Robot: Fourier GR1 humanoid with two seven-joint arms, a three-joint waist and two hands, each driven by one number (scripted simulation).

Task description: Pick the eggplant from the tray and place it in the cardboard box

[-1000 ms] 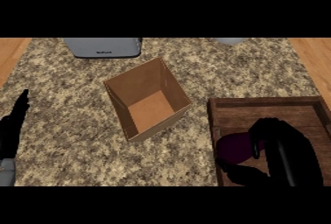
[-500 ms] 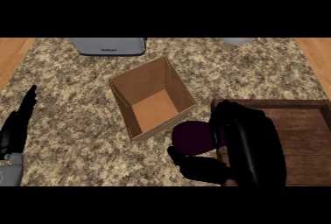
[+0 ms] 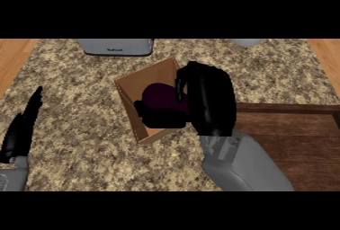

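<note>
1. The eggplant is a dark purple, rounded lump, seen over the open mouth of the cardboard box; only its upper left part shows, the rest being covered by the hand that holds it.
2. The right hand lies over the box's right side, its thumb and fingers curled round the eggplant from the right and from below, so that the vegetable sits in its grasp. Whether the eggplant touches the box floor cannot be told.
3. The box stands turned at an angle on the speckled counter, its brown inner walls visible on the left and far sides; its right wall is hidden under the hand and grey forearm.
4. Just right of the box lies the dark wooden tray, whose upper rim runs out from behind the forearm to the view's right edge.
5. Open counter lies left of and below the box.
6. The left hand rests at the view's left edge, fingers straight and pointing up, holding nothing, well apart from the box.
7. A grey appliance sits at the counter's far edge, above the box, and wooden flooring shows past the counter's left side.
</note>
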